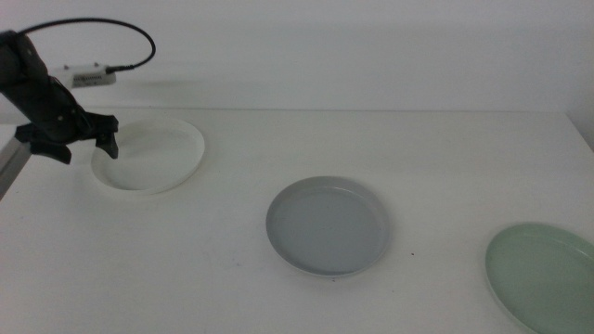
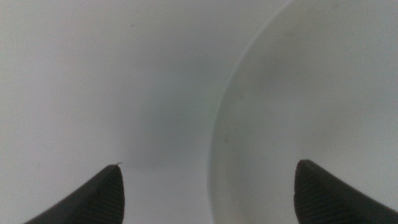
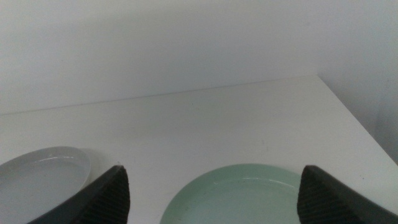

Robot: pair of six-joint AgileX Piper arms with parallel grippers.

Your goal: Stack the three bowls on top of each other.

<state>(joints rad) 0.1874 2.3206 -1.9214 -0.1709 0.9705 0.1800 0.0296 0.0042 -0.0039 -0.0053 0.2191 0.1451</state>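
No stacking is done yet, as far as I can see. All three bowls sit apart on the white table [image 1: 436, 158], each on its own. The white bowl [image 1: 153, 153] is at the far left, the grey bowl [image 1: 328, 225] is in the middle, and the pale green bowl [image 1: 543, 274] is at the near right, partly cut off by the edge of the middle view.

My left pincer [image 1: 70, 139] is over the left rim of the white bowl. Its jaws are spread wide, one outside the rim and one over the inside, and they hold nothing (I cannot tell if they touch the rim yet).

My right pincer [image 3: 211, 193] waits out of the middle view. Its jaws are wide open too, hanging above the pale green bowl with nothing in them.

All three bowls look empty. I think everything is left to do: two bowls must go on top of a third.
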